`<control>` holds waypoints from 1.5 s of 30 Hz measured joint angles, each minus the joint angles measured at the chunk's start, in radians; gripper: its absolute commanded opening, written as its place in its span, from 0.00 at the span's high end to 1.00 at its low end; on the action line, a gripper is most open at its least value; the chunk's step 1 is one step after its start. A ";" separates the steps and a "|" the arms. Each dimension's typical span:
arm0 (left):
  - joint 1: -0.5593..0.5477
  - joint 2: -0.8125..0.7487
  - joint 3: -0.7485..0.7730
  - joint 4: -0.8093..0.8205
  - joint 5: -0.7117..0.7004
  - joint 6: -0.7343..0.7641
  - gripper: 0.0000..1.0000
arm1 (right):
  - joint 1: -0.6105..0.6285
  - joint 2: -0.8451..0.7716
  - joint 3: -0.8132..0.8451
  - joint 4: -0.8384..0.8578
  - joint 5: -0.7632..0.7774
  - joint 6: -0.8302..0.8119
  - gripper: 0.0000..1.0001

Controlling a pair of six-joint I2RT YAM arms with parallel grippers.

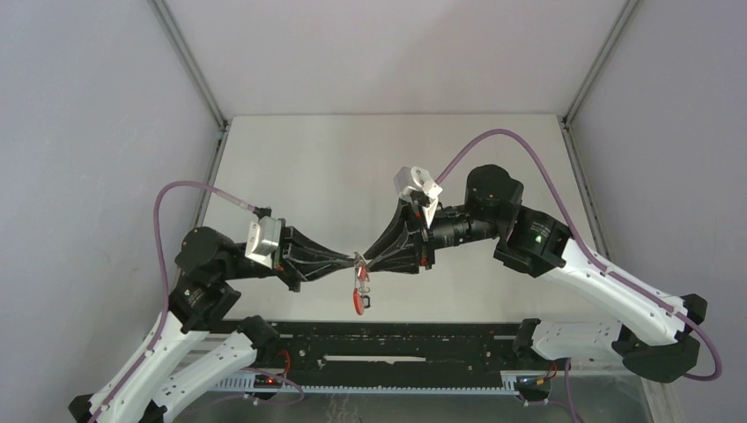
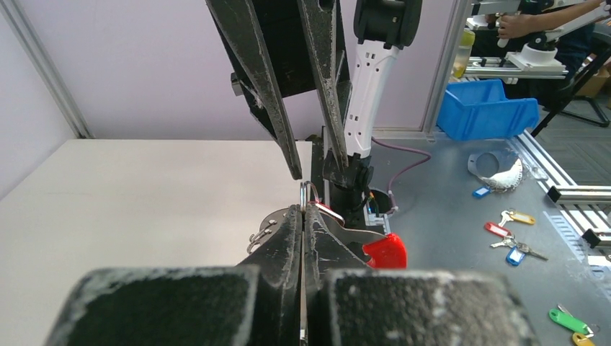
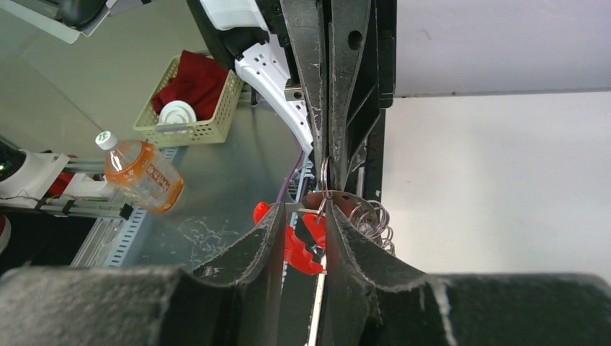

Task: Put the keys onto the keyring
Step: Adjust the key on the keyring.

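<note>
Your left gripper (image 2: 303, 213) is clenched on the thin silvery metal keyring (image 2: 308, 192), which pokes up out of its tips. The bright red curved strap (image 1: 358, 298) dangles from it toward 6 o'clock. Your right gripper (image 3: 304, 204) meets it tip to tip, its jaws partly apart on either side of the ring with nothing visibly pinched. The loose bunch of small silvery keys and fine chain (image 3: 371, 218) hangs at 3 o'clock of the right fingers in the right wrist view, just beside the ring. You cannot tell whether any of it is threaded.

The main risk is likely the right jaws closing on the ring's wire instead of a key. That could twist the ring in the left grip or drag it out. The tips are near enough to knock together, and a swinging strap could snag a finger.

In the overhead view the work sits just below centre. The pale tabletop (image 1: 370, 167) gives you room toward 12 o'clock. At 6 o'clock the black slotted rail (image 1: 396, 339) marks the near edge, close under the strap. The grey frame posts (image 1: 192, 66) close off 10 and 2 o'clock.
</note>
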 measured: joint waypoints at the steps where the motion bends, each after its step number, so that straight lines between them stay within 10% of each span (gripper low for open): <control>1: 0.000 0.000 0.000 0.000 0.000 -0.002 1.00 | 0.003 0.001 0.000 0.001 -0.001 0.000 0.65; 14: 0.000 0.000 -0.001 0.000 0.019 -0.003 1.00 | 0.023 0.039 0.000 0.051 0.035 0.001 0.59; 37: 0.001 -0.001 -0.017 -0.002 0.022 0.006 0.99 | 0.032 0.054 0.004 0.049 0.030 0.004 1.00; 45: 0.001 0.000 -0.017 -0.050 0.002 0.078 0.55 | 0.036 0.082 0.074 -0.085 0.096 -0.008 1.00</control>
